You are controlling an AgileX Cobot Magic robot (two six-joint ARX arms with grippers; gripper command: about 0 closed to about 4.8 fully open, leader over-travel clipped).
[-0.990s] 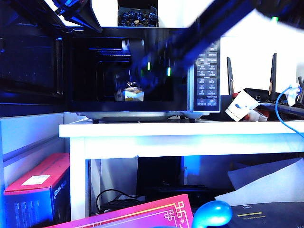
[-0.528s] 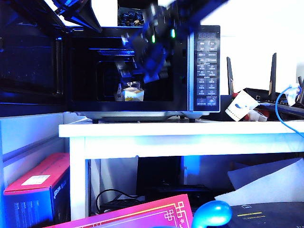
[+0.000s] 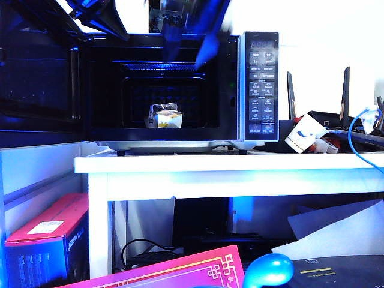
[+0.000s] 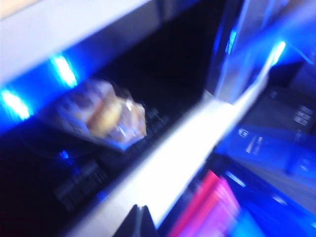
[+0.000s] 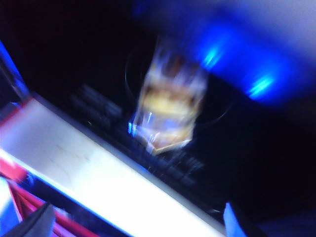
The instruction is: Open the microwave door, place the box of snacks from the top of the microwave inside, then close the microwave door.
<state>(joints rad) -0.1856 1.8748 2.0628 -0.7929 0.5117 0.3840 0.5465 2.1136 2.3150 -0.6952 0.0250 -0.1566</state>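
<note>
Inside the open cavity of the large black, silver-edged microwave (image 3: 180, 90), the small clear plastic box of snacks (image 3: 166, 117) with its crinkly top and pale yellow contents sits on the oven floor, a little left of centre and close behind the front sill, with nothing touching it. Placing looks done, so the step in hand is judged to be shutting the wide glossy black glass microwave door (image 3: 39, 72), which stands swung fully out at the left of the exterior view. The right gripper (image 3: 189, 36) is a blurred blue shape at the top edge of the opening, clear of the box; its wrist view shows two fingertips (image 5: 234, 222) far apart with nothing between them, so it is wide open and empty. The left gripper (image 4: 140, 219) shows only as a dark tip in its own wrist view, which looks across the sill at the box; whether it is open or closed cannot be told, and it holds nothing visible. To close well, the right arm should be clear of the door's swing first, then a push should go on the outer face of the door near its free edge, steady and level, until it latches against the button panel (image 3: 262, 84) side.
</note>
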